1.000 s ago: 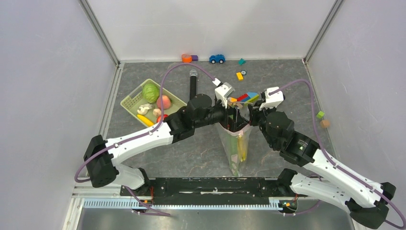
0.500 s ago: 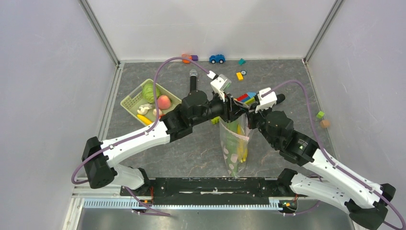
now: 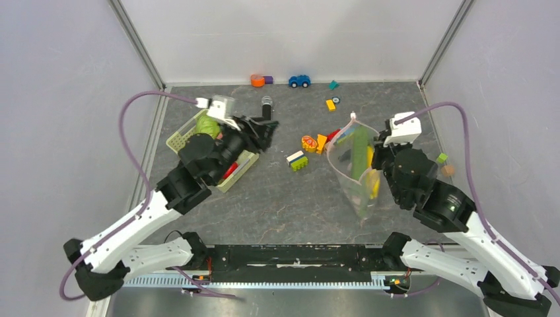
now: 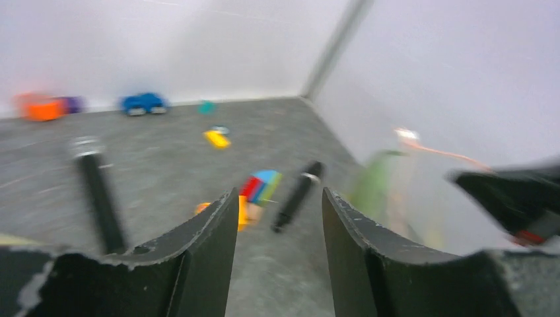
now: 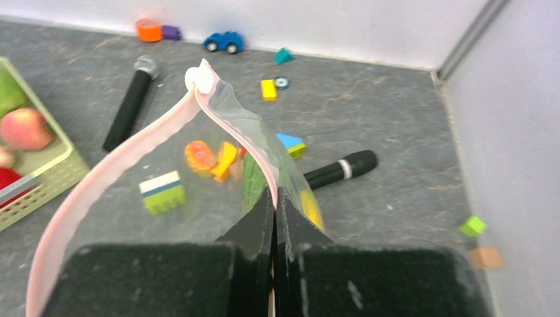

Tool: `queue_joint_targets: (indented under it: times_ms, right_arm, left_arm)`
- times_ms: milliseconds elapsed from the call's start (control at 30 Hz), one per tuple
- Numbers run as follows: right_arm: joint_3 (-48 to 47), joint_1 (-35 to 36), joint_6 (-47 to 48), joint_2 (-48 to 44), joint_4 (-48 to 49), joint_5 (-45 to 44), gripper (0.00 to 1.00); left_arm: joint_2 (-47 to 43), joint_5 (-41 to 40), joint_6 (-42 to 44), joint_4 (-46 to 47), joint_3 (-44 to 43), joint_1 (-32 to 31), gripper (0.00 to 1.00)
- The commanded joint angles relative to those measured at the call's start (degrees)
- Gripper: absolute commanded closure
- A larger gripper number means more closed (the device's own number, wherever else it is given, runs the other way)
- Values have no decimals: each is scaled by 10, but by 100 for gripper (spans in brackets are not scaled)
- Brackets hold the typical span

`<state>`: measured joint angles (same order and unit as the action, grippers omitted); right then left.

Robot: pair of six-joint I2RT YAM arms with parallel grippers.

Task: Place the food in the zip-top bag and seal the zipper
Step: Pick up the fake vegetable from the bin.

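Observation:
The clear zip-top bag (image 3: 349, 173) hangs tilted at the right, its mouth open. My right gripper (image 5: 274, 193) is shut on the bag's pink zipper (image 5: 125, 158) edge. A white slider (image 5: 197, 79) sits at the strip's far end. A green vegetable (image 3: 360, 153) and a yellow banana (image 3: 373, 183) lie inside the bag. My left gripper (image 4: 280, 195) is open and holds nothing; it hovers beside the pale green basket (image 3: 177, 140). The basket holds a green cabbage (image 3: 207, 124), a pinkish fruit (image 5: 25, 129) and a red piece (image 3: 230, 172).
One black microphone (image 3: 266, 109) lies near the basket and another (image 5: 340, 168) lies behind the bag. A green and white block (image 3: 297, 160), orange pieces (image 3: 309, 142), a yellow block (image 3: 330, 104) and a blue car (image 3: 299, 80) are scattered about. Two small cubes (image 3: 444, 162) sit at the right wall.
My left arm has swung away from the bag's mouth, leftward to the basket. My right gripper has carried the bag to the right, where it now hangs tilted.

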<state>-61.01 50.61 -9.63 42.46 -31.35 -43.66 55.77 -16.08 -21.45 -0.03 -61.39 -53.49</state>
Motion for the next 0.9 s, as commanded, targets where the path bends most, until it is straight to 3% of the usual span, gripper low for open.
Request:
queue_joint_targets:
  times_ms: [0, 100, 200, 300, 400, 633, 867]
  right_arm:
    - [-73, 0, 17, 18, -88, -98, 100]
    - [-83, 0, 5, 33, -120, -132, 100]
    - [-53, 0, -2, 35, -104, -128, 100]
    - [-1, 0, -3, 37, -60, -115, 100]
    - [57, 0, -1, 40, -10, -90, 100]
    - [155, 0, -2, 48, 99, -3, 100]
    - [198, 0, 8, 40, 162, 54, 99]
  left_arm:
    - [-8, -62, -31, -99, 45, 140, 43]
    - [5, -11, -79, -129, 79, 270, 42]
    - [40, -1, -106, -154, 98, 360, 40]
    - [85, 5, -109, -150, 112, 411, 25]
    - [120, -4, -92, -148, 110, 441, 1]
    - [186, -44, -13, -80, 88, 479, 0]
    - [291, 49, 16, -37, 31, 532, 0]
